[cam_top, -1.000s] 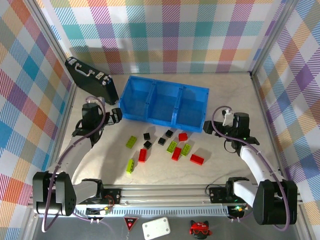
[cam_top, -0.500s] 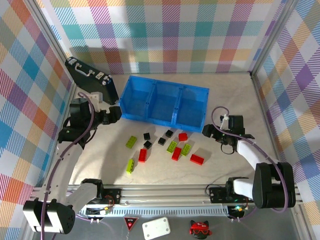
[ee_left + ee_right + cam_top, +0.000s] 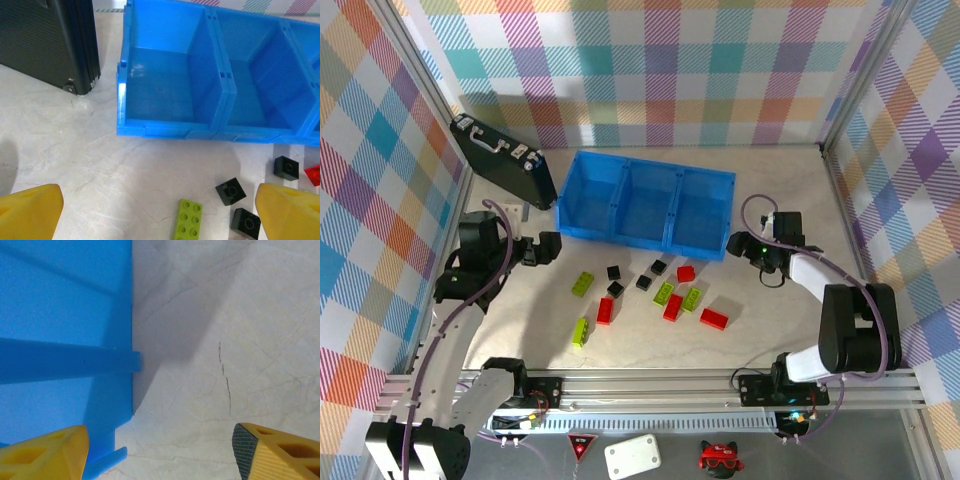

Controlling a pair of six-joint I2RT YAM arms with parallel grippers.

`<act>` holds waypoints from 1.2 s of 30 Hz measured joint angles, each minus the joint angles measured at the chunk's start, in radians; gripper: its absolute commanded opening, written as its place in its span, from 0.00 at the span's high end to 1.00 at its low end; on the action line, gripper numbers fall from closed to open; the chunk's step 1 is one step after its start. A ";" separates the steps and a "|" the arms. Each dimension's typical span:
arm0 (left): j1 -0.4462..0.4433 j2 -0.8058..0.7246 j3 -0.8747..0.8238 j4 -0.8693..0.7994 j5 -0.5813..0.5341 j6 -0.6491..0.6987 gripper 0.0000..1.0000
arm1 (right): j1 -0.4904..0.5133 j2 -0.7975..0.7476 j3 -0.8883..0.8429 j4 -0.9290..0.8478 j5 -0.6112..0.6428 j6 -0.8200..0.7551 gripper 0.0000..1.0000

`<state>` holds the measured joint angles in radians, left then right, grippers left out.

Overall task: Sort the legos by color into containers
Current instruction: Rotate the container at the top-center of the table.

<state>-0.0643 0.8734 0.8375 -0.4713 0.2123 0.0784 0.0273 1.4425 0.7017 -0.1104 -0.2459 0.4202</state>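
The legos lie scattered on the table in front of the containers point(image 3: 611, 201): lime-green ones point(image 3: 583, 283), red ones point(image 3: 713, 319) and small black ones point(image 3: 614, 272). My left gripper point(image 3: 548, 248) hangs open by the bins' front left corner. In the left wrist view its gripper point(image 3: 160, 214) has a green brick point(image 3: 187, 220) on the table between the yellow fingertips point(image 3: 30, 210), with black bricks point(image 3: 230, 191) to the right. My right gripper point(image 3: 735, 243) stands open at the bins' front right corner point(image 3: 65, 340). Seen from its wrist, that gripper point(image 3: 160, 452) holds nothing.
A black briefcase point(image 3: 503, 160) leans at the back left, close to the left bin point(image 3: 170, 85), and shows as a dark case point(image 3: 50, 40) in the left wrist view. Plaid walls enclose the table. Bare table point(image 3: 225, 340) lies right of the bins.
My left gripper has risen. The right gripper has come down by the bins' right corner and its jaws have narrowed somewhat.
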 measured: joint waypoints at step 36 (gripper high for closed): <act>0.000 -0.021 -0.037 0.003 -0.035 0.010 0.01 | 0.007 -0.026 0.331 -0.367 0.047 -0.042 0.25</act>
<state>-0.0643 0.8520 0.8009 -0.4686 0.1772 0.0879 0.0345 1.4166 1.0328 -0.4778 -0.1989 0.3786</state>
